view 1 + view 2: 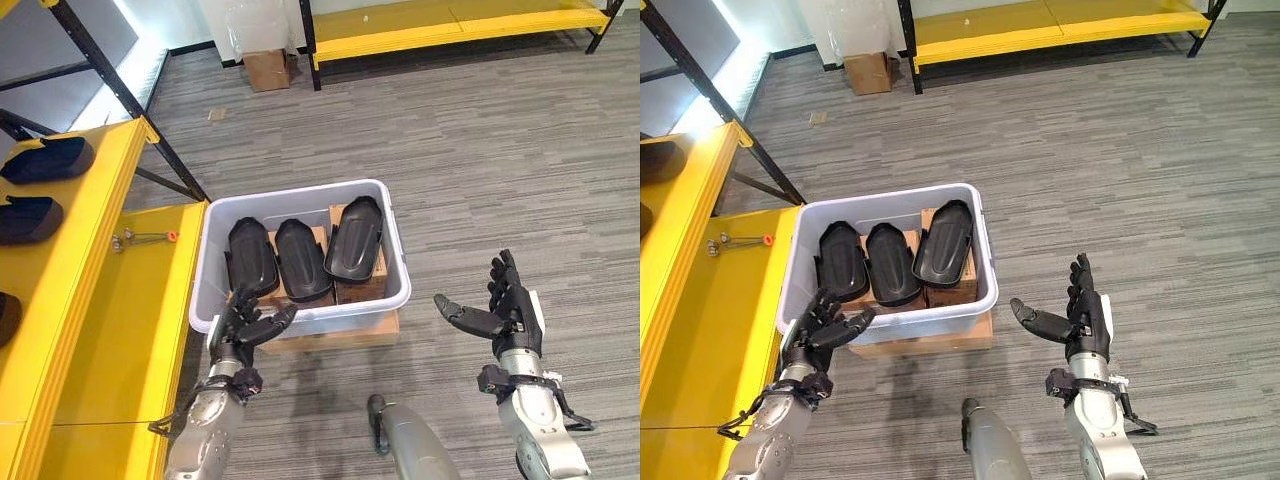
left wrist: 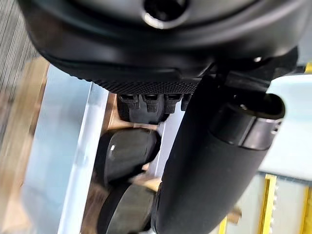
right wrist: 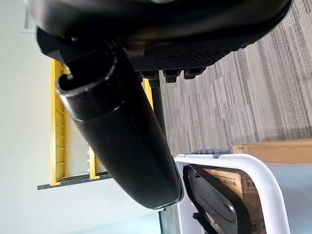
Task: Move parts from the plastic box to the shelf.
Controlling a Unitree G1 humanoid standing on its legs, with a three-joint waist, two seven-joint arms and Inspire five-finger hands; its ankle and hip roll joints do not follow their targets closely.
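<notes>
A pale plastic box stands on a flat cardboard base on the floor. Three black curved parts lie side by side in it on cardboard boxes. The yellow shelf runs along the left, with more black parts on its upper level. My left hand hovers open at the box's near left corner, holding nothing. My right hand is open over the floor to the right of the box, thumb pointing toward it. The left wrist view shows all three parts past the fingers.
A small metal tool with an orange tip lies on the lower yellow shelf board. A second yellow rack and a cardboard box stand at the far side of the grey floor.
</notes>
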